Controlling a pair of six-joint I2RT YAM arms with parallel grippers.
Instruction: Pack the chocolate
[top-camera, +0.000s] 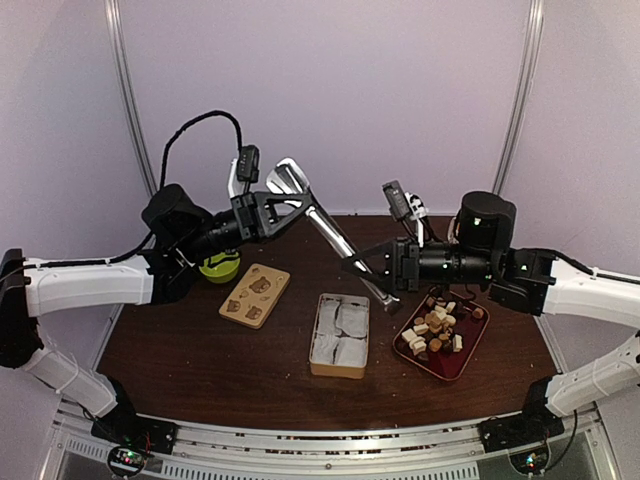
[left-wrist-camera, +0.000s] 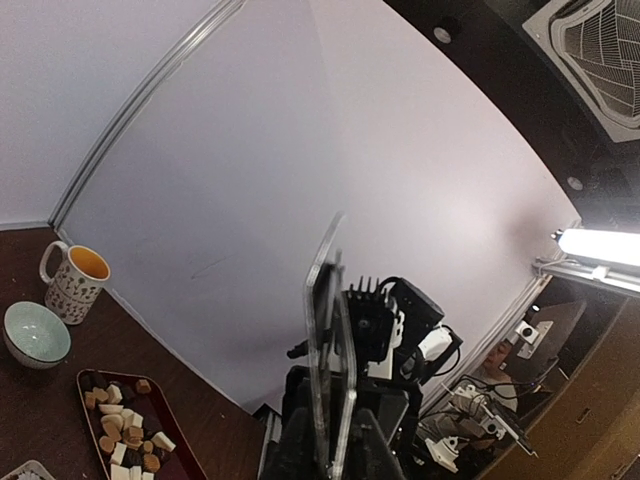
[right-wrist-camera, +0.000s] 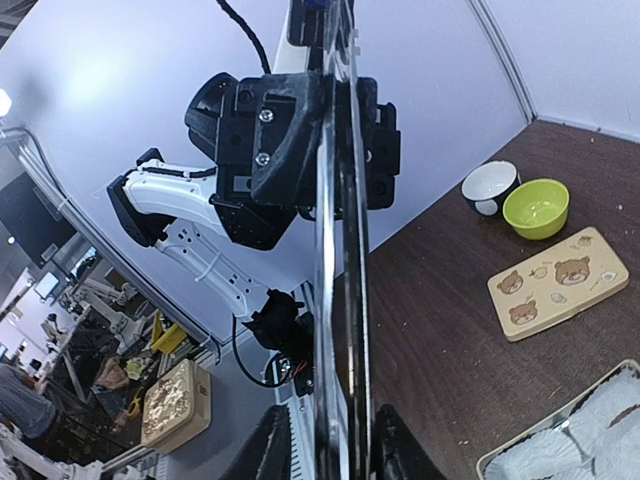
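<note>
You see the tongs (top-camera: 325, 232) as polished metal, smooth and mirror-bright. The desk (top-camera: 200, 350) looks like dark wood with a dull sheen. The tray (top-camera: 452, 366) is glossy dark red, and the chocolate (top-camera: 432, 326) on it is matt. The lid (top-camera: 255, 295) looks smooth and matt. The liners (top-camera: 340, 332) are crinkled white paper.

Right of the dark red tray (left-wrist-camera: 168, 418), my claw (left-wrist-camera: 328, 445) has its jaws pressed onto metal tongs (left-wrist-camera: 325, 300). The tongs are seen edge-on and rise upright from between my fingers. Directly behind them, further right of the tray, is the right arm (left-wrist-camera: 400, 320), black with a white part and trailing cables. Inside the tray lie chocolate pieces (left-wrist-camera: 118, 428), white, tan and dark, loosely heaped. Left of the tray's far corner sits a pale green bowl (left-wrist-camera: 35, 337). Just past it is a patterned mug (left-wrist-camera: 72, 285), upright, orange inside. Tray, bowl and mug all rest on the brown table (left-wrist-camera: 40, 420).
</note>
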